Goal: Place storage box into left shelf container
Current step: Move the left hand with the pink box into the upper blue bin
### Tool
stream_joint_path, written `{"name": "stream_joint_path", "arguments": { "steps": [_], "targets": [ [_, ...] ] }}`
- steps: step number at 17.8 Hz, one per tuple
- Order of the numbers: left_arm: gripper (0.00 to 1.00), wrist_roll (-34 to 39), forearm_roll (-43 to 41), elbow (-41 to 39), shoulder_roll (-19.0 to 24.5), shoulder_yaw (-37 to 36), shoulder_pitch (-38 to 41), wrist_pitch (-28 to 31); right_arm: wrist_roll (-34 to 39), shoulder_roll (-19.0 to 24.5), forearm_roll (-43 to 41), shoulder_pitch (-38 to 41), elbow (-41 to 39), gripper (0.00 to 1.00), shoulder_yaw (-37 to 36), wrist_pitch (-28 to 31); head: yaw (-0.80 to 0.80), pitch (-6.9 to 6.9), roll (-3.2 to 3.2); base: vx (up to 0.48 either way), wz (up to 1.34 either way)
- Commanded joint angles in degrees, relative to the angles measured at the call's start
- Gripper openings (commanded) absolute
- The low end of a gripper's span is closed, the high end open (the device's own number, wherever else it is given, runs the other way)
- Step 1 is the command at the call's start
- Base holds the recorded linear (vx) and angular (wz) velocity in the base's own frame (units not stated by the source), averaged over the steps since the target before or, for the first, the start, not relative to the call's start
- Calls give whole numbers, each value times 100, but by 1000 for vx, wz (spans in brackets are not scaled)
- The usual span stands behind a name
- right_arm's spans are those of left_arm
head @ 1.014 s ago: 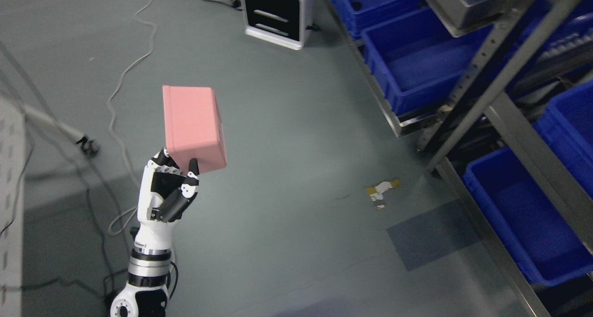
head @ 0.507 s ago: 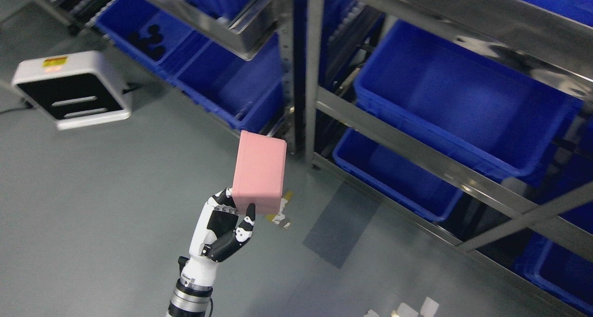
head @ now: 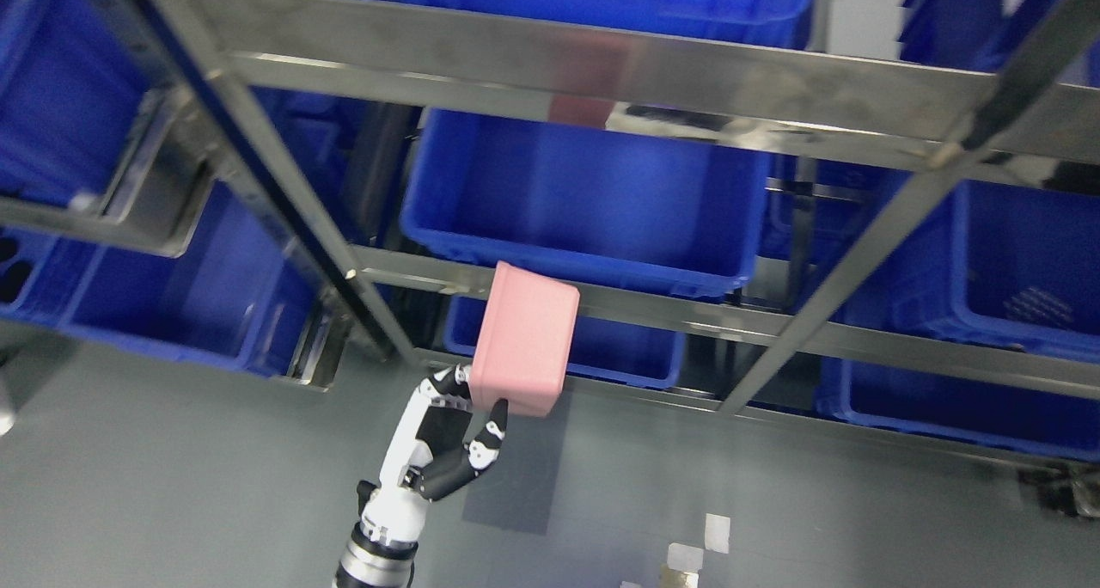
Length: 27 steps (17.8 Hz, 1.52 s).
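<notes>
one left hand (head: pixel 447 450) grips the pink storage box (head: pixel 522 352) by its lower end, fingers curled around it, holding it up before the blue shelf container (head: pixel 584 201), likely for lifting inside.

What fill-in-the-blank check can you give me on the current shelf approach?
1. The storage box is colored ____.
2. The box is held by the robot's ____ hand.
3. The shelf containers are colored ____.
4. The box is ____ any container so far.

Missing words: pink; left; blue; outside
</notes>
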Motion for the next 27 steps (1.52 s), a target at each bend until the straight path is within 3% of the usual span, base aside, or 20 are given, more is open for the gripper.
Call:
{"name": "stream_joint_path", "arguments": {
  "steps": [1,8,14,21,27],
  "targets": [
    [2,-2,-106,877,57,675,-1082,405,-3,-100,-123,-19,-100,100,0,-7,0,0,0,111,-535],
    [2,-20,-1378,3230,154,869,-3155,608,-3,-100,-123,-19,-100,100,0,-7,0,-2,0,68,-343],
    [5,-459,-3689,5227,83,869,-4686,495,-3,-100,-123,-19,-100,100,0,2,0,-3,0,3,-14],
    [5,-494,-4710,5774,48,220,-5513,459,-3,-100,-123,-19,-100,100,0,-7,0,-3,0,-1,3],
    [6,-503,-4852,5941,31,-36,-5689,468,-3,-100,-123,-28,-100,100,0,2,0,-3,0,0,0]
  ]
}}
